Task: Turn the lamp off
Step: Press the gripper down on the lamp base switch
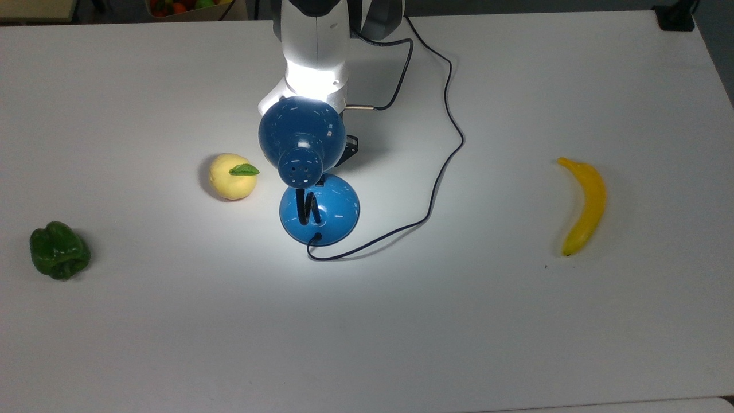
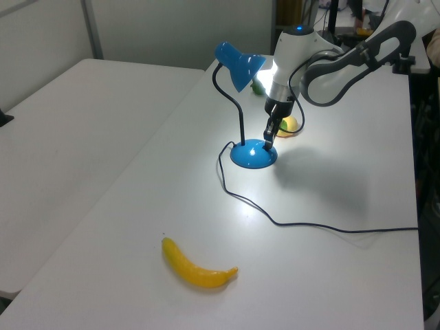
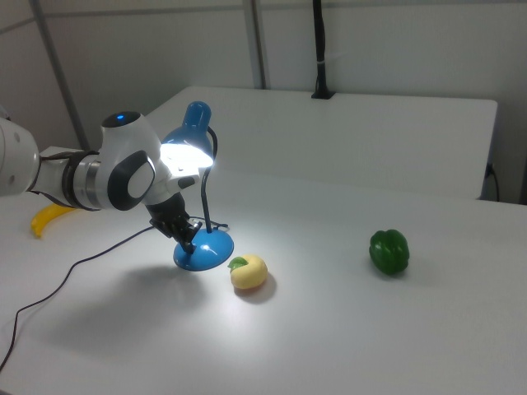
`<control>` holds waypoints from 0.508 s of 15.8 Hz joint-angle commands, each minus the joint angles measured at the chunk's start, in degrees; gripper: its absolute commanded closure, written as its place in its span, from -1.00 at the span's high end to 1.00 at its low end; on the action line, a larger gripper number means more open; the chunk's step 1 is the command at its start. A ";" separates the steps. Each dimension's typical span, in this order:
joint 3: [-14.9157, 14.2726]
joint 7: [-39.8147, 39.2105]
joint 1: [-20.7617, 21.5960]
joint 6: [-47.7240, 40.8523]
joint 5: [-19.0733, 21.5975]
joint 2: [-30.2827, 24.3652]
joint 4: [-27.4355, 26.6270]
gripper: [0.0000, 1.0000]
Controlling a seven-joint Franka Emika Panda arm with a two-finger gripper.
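Lamp (image 1: pixel 302 143) of glossy blue stands near the middle of the white table (image 1: pixel 516 321), a little toward the far edge in the top view, and it is lit: a bright pool of light lies on the table around its round base (image 1: pixel 332 212). The dark cord (image 1: pixel 441 172) leaves the base and runs in loops toward the far edge. The gripper (image 2: pixel 269 139) reaches down beside the gooseneck (image 2: pixel 237 113), with its tip at the base or just above it, on the side nearest the yellow apple-like fruit (image 3: pixel 249 271); the fingers are closed. I judge the lamp to be light and top-heavy: the thin neck will flex and the shade (image 3: pixel 191 132) will swing if it is bumped, and the smooth base may slide on the smooth table. So it should not be grasped at all; a small switch on the base, which I cannot make out clearly, is probably the place to press, straight down so that the base does not slide. The shade near the bulb may be hot. A banana (image 1: pixel 585 203) lies toward the top view's right edge and a green pepper (image 1: pixel 59 250) toward the top view's left edge, both well apart from the lamp.
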 commanded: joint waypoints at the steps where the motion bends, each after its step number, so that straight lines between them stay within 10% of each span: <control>1: 0.15 1.29 0.32 1.03 0.00 0.24 -0.15 -1.00; 8: 0.15 1.64 0.24 0.68 -0.09 0.33 -0.51 -1.00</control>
